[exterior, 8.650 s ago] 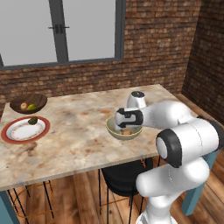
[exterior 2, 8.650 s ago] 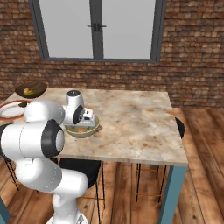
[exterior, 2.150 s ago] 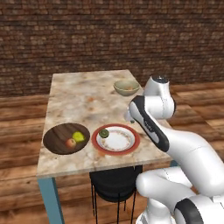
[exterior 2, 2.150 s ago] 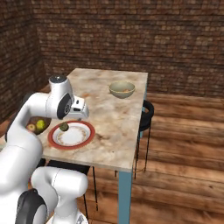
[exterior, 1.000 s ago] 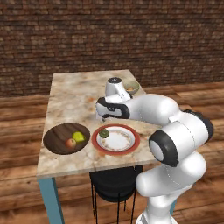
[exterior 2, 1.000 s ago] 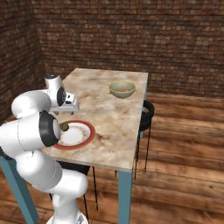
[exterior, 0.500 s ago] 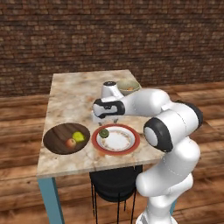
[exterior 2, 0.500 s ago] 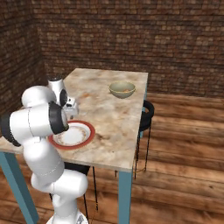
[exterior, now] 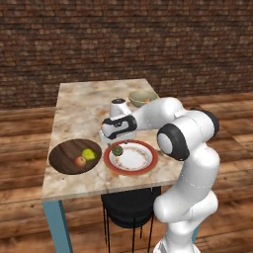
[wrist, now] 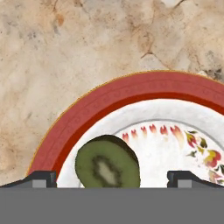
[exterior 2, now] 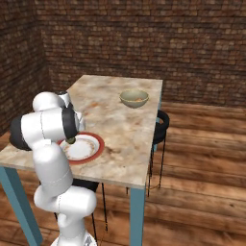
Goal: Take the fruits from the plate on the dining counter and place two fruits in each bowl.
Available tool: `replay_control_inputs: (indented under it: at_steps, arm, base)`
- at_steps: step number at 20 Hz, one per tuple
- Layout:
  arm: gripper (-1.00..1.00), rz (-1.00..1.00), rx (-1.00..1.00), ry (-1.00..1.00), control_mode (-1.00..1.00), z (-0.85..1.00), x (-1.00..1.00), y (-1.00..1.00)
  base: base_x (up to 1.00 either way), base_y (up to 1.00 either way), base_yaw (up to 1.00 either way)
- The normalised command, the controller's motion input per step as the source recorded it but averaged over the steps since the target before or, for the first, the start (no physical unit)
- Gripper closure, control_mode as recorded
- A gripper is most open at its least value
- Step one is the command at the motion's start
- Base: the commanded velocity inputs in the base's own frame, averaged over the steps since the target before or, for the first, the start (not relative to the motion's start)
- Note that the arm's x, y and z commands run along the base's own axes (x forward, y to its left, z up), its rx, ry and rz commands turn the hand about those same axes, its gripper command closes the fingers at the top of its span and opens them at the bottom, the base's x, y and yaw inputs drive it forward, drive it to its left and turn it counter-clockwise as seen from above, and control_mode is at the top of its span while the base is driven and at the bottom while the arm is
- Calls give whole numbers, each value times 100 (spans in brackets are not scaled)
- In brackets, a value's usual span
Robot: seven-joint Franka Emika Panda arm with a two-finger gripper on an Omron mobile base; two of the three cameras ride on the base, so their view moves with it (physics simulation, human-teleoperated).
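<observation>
**Claw spread over the last fruit on the plate**

Claw (exterior: pixel 117 143), seen from the left base camera, hangs released just above the dark green fruit (exterior: pixel 117 150) at the far-left edge of the red-rimmed plate (exterior: pixel 148 159). The wooden bowl (exterior: pixel 62 158) beside it holds an apple (exterior: pixel 79 161) and a yellow-green fruit (exterior: pixel 89 154).

From the right base camera, the pale bowl (exterior 2: pixel 134 99) sits well apart up the worktop (exterior 2: pixel 120 129), something orange inside.

Through the hand camera, the fingertips (wrist: pixel 40 178) straddle the fruit, wide apart. This looks like the pick-up; next, I'd say, lower, clench, carry to the pale bowl.
</observation>
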Motion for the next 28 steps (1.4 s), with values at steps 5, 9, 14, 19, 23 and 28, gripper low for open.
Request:
replay_control_inputs:
  at_steps: [5,9,14,19,23,28]
  arm:
    - [-100,0,0,0,-100,-9,-2,7]
    - [-100,0,0,0,-100,-29,-6,0]
    - [-100,0,0,0,-100,-25,-5,-1]
    - [-100,0,0,0,-100,-23,-1,0]
    - [-100,0,0,0,-100,-11,0,0]
    - [100,0,0,0,-100,-10,0,0]
  base:
    - [0,0,0]
    - [0,0,0]
    - [0,0,0]
    - [0,0,0]
    - [0,0,0]
    - [0,0,0]
